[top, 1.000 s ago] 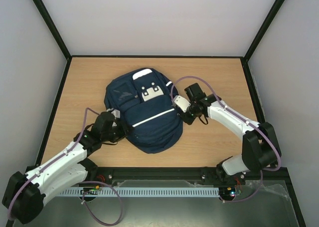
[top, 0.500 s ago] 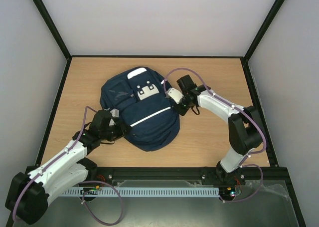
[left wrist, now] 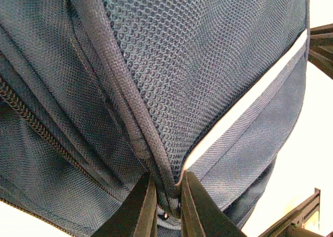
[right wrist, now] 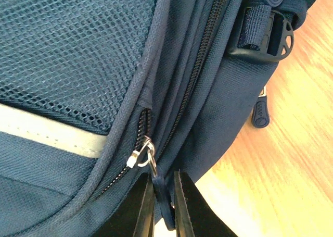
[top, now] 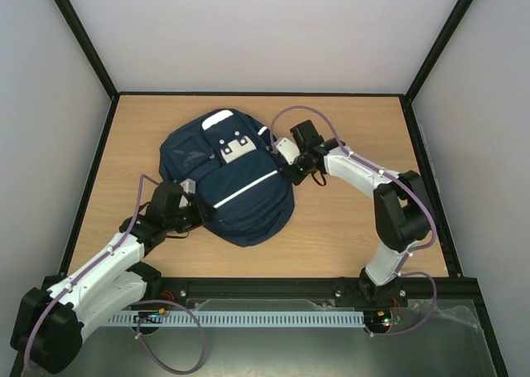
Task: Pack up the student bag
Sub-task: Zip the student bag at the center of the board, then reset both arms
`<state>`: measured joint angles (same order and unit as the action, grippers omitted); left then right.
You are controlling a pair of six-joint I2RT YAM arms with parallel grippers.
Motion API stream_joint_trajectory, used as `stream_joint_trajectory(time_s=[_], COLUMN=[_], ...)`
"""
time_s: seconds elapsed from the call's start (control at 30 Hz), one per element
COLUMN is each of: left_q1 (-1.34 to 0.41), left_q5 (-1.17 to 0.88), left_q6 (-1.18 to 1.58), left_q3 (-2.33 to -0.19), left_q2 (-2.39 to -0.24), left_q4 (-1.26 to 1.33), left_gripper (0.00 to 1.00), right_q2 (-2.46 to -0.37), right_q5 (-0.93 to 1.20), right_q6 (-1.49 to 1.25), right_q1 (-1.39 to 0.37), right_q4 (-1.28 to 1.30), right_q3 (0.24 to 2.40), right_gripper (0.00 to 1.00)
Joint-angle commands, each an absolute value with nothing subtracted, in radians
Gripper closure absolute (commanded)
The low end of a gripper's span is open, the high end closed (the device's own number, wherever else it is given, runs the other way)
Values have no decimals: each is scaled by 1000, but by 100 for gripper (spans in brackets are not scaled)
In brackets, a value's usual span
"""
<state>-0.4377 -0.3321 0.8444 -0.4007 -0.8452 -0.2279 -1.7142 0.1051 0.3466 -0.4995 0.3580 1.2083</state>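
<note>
right fingers pinch a zip pull hidden in the top view.

One large navy-blue fabric backpack. Two white-and-black robot arms: left arm, right arm. Two dark zip pulls: first pull between right jaws, second pull right of them. One black plastic buckle.

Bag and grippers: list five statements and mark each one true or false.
1. The bag lies on the table. True.
2. The left gripper hangs open above the bag. False: it is shut on the bag's piping.
3. The right gripper pinches a zip pull. True.
4. The bag's stripe is red. False: it is white.
5. A buckle shows in the right wrist view. True.
</note>
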Motion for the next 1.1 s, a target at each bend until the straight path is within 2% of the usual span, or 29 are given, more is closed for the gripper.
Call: stream_joint_trajectory(time_s=[0.0, 0.13, 0.23, 0.3, 0.33, 0.37, 0.47, 0.5, 0.53, 0.57, 0.67, 0.77, 0.9, 1.07], left_q1=[-415, -409, -405, -402, -401, -400, -400, -400, -400, -399, -398, -397, -396, -396], left_q5=[-272, -268, -274, -286, -289, -286, -268, -254, -240, -229, -193, -142, -112, 125], left_q6=[802, 795, 785, 771, 762, 754, 730, 724, 716, 707, 681, 638, 491, 363], left_q3=[-394, -393, -405, -423, -437, -449, -505, -524, -542, -561, -622, -698, -844, -962], left_q2=[-856, -861, -866, -866, -867, -867, -866, -867, -866, -867, -865, -881, -967, -1007], left_q4=[-387, -384, -379, -378, -381, -385, -406, -418, -427, -434, -453, -481, -529, -537], left_gripper=[98, 98, 98, 96, 85, 77, 45, 32, 8, 2, 1, 1, 1, 1], right_q2=[-1794, -1859, -1844, -1806, -1783, -1758, -1678, -1643, -1605, -1571, -1453, -1306, -1145, -1018], right_q5=[-30, -61, -29, -15, -16, -23, -40, -38, -31, -23, -14, -15, 24, 142], right_q6=[385, 360, 310, 292, 289, 287, 279, 271, 261, 249, 202, 156, 80, 10], right_q1=[-465, -465, -465, -465, -465, -465, -462, -459, -455, -451, -437, -408, -326, -217], right_q4=[255, 278, 304, 313, 315, 319, 339, 342, 344, 347, 347, 310, 266, 273], right_q3=[1294, 1404, 1423, 1401, 1387, 1370, 1316, 1292, 1268, 1244, 1172, 1094, 986, 894], right_gripper=[90, 86, 66, 58, 54, 52, 48, 48, 47, 47, 43, 32, 1, 0])
